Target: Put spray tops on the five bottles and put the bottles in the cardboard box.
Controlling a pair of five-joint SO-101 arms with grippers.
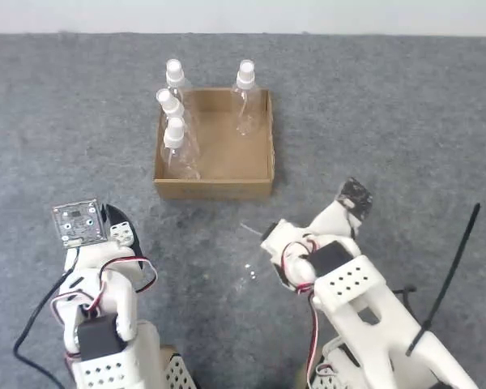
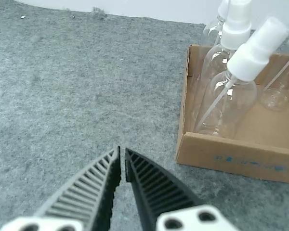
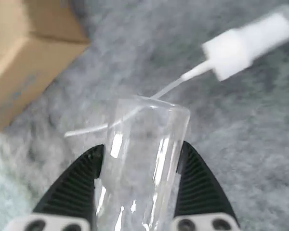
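The left claw [image 2: 123, 154], tips pressed together, sits over the grey bench [image 2: 77, 86] beside the cardboard box [image 2: 231, 156], where clear bottles [image 2: 231, 103] with white spray tops [image 2: 253, 53] stand.

— Can any writing be read anywhere?

— None can be read. Blue print [image 2: 245, 161] is seen on the outer front wall of the cardboard box [image 2: 202, 150], but it is too blurred to be made out.

— And on the arms?

— Small marks are seen on a circuit board [image 1: 78, 222] carried by one arm; they are too small to be read.
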